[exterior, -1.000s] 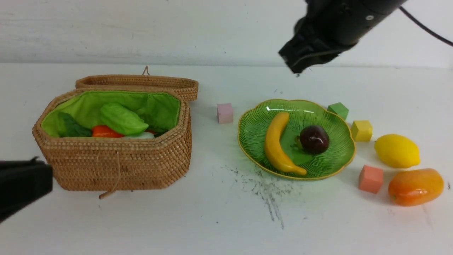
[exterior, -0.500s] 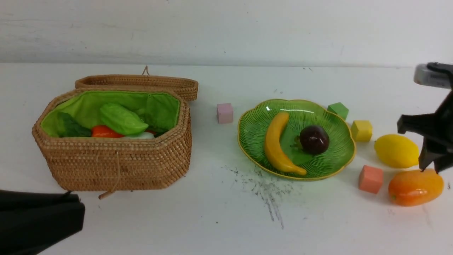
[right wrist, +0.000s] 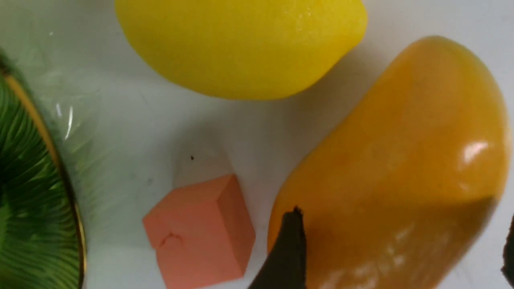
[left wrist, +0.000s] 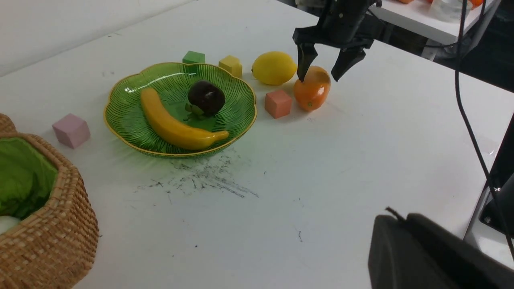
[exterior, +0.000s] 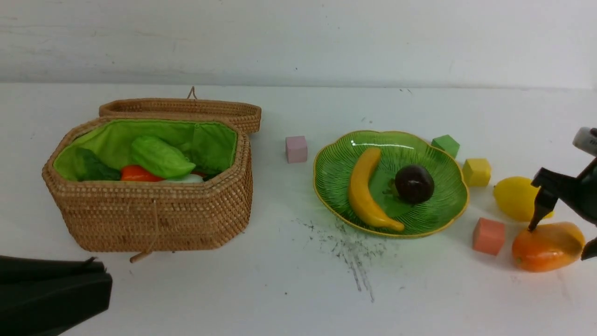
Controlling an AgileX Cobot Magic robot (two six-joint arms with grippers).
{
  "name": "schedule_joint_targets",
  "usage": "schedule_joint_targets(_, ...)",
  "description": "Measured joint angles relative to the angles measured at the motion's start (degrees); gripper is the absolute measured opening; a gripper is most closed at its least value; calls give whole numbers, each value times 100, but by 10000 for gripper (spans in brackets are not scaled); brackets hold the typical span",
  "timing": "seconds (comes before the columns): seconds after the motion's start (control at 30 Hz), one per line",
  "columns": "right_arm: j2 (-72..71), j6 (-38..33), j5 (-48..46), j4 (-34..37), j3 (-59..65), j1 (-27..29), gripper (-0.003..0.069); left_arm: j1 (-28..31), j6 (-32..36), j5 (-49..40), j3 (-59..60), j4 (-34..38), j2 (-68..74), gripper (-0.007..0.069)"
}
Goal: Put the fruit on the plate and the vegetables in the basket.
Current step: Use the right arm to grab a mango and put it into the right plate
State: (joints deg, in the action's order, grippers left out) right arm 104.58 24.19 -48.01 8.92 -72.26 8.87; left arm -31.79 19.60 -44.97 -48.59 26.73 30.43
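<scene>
right gripper [exterior: 559,241], jaws wide and empty, over the mango [exterior: 545,249]; mango's long axis runs nine-to-three o'clock.

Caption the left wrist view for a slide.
Open right tool over mango beside lemon; banana, maroon fruit on plate.

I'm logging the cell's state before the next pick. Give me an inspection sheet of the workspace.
Surface: white table, dark scuffs before the plate.
Job's things: banana, maroon ball on plate; lemon, mango on table; vegetables in open basket.
Clutter: four foam cubes around plate.
Grippers: right gripper open, astride mango; left gripper shut, holding nothing.
Cables: black cable beyond table's edge.
Surroundings: white wall.
</scene>
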Motion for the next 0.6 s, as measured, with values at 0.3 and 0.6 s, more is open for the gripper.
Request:
schedule_joint_targets(0.3, 488, -6, 212, 97, 0, 49, 615, 0, -2, -113, 0, 0, 0, 18)
schedule_joint_targets(0.6, 608, -676, 131, 102, 0, 54, 566, 0, -6, -184, 0, 26, 0, 22)
